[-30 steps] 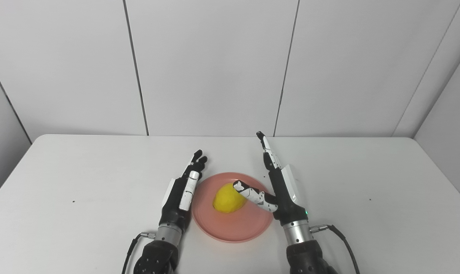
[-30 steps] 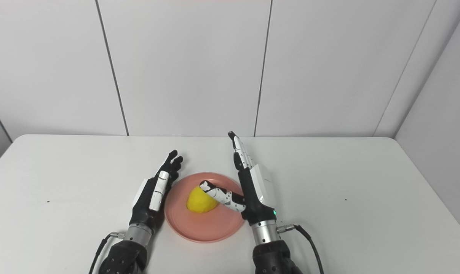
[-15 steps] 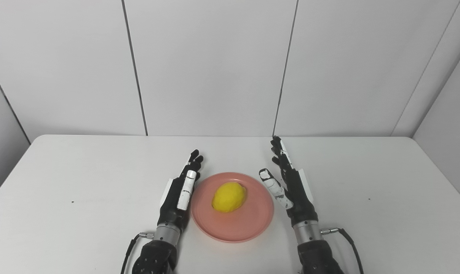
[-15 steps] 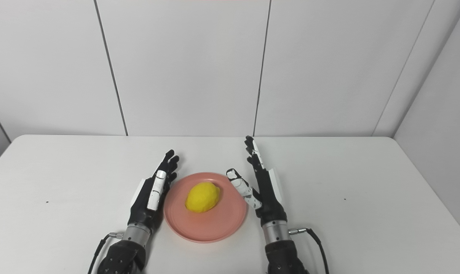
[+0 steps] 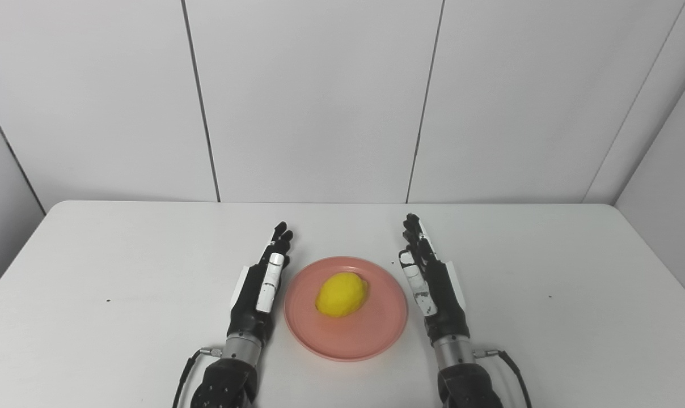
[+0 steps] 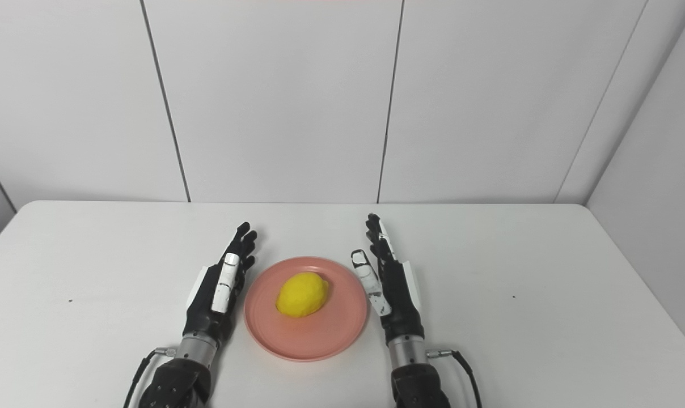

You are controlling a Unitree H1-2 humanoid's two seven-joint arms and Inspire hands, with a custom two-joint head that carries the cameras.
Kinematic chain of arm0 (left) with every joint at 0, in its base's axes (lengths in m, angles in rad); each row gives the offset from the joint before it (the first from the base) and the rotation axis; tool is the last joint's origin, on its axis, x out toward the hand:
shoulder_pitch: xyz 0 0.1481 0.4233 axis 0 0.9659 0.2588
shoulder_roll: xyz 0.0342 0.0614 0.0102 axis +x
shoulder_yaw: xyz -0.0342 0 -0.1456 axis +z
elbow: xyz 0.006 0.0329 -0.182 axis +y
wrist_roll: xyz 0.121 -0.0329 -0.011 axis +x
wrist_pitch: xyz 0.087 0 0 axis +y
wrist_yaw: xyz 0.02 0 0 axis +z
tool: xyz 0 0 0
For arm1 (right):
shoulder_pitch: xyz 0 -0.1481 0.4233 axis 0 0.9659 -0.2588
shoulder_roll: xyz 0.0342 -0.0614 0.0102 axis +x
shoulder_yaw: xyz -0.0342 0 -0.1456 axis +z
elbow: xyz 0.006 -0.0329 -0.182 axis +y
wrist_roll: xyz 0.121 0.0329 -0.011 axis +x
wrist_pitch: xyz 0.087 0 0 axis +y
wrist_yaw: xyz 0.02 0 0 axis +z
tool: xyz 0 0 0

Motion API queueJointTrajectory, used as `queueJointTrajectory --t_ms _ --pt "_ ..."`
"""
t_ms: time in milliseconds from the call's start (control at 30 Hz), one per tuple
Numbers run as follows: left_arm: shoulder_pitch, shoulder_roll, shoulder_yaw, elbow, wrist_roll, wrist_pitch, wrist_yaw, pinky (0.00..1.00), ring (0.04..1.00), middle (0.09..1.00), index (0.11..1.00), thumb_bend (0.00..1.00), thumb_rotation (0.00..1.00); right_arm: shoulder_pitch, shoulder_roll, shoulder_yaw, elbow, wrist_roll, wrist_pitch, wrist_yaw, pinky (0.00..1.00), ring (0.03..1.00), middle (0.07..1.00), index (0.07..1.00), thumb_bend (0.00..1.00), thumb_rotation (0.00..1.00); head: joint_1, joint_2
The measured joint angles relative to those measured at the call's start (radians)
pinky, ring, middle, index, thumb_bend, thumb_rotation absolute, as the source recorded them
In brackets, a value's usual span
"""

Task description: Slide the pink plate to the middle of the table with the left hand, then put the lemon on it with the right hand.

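The pink plate [image 5: 376, 334] lies near the table's middle, toward the front edge, and the yellow lemon [image 5: 341, 294] rests on it, slightly back and left of centre. My left hand [image 5: 260, 289] stands edge-on just left of the plate's rim, open, fingers stretched forward, holding nothing. Just right of the rim my right hand [image 5: 433, 283] is open too, fingers straight, thumb alongside, clear of the lemon. Neither hand touches the lemon.
The white table [image 5: 121, 272] has rounded corners and meets grey wall panels at the back. Cables trail from both wrists [image 5: 504, 358] toward the front edge. A few small dark specks [image 5: 108, 300] mark the tabletop.
My right hand let go of the lemon, drew back right off the plate and straightened its thumb. The left hand slid slightly back and left. The lemon stays on the plate.
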Motion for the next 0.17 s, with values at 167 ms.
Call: queueJointTrajectory --t_ms 167 --pt "0.0 0.001 0.003 0.0 0.0 0.0 0.002 1.0 1.0 0.986 0.981 0.66 1.0 -0.001 0.014 -0.013 0.009 0.031 0.0 0.002 0.95 0.927 0.935 0.932 0.75 0.97 0.0 0.0"
